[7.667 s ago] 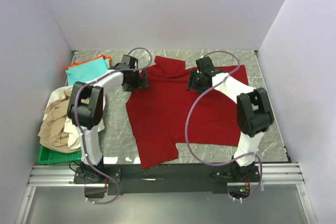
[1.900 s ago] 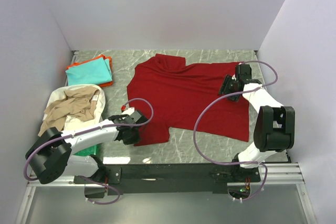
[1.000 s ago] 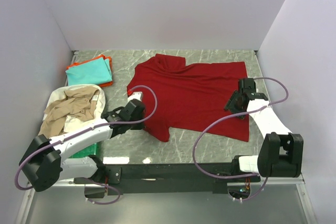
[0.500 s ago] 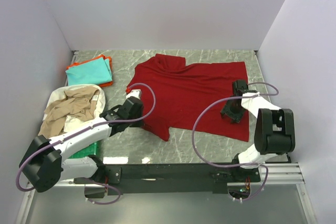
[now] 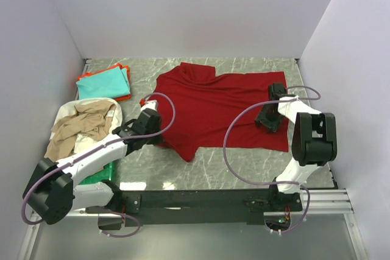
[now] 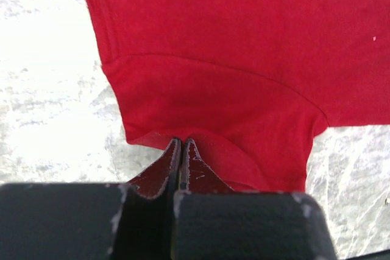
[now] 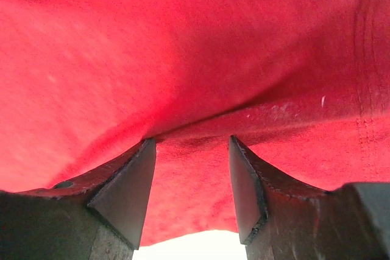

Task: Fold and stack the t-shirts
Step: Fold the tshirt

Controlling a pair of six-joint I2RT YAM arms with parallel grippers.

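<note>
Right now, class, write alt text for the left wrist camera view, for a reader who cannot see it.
The left gripper, shut, pinches the folded near edge of a dark red t-shirt that fills most of the view. Pale marbled table shows at left and lower right.

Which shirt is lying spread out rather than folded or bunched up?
The dark red shirt, mid-table. The teal shirt and orange shirt lie folded at the far left; the beige shirt is bunched in a heap at the left edge.

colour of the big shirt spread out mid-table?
The big shirt is plain dark red; the top external view shows it best.
</note>
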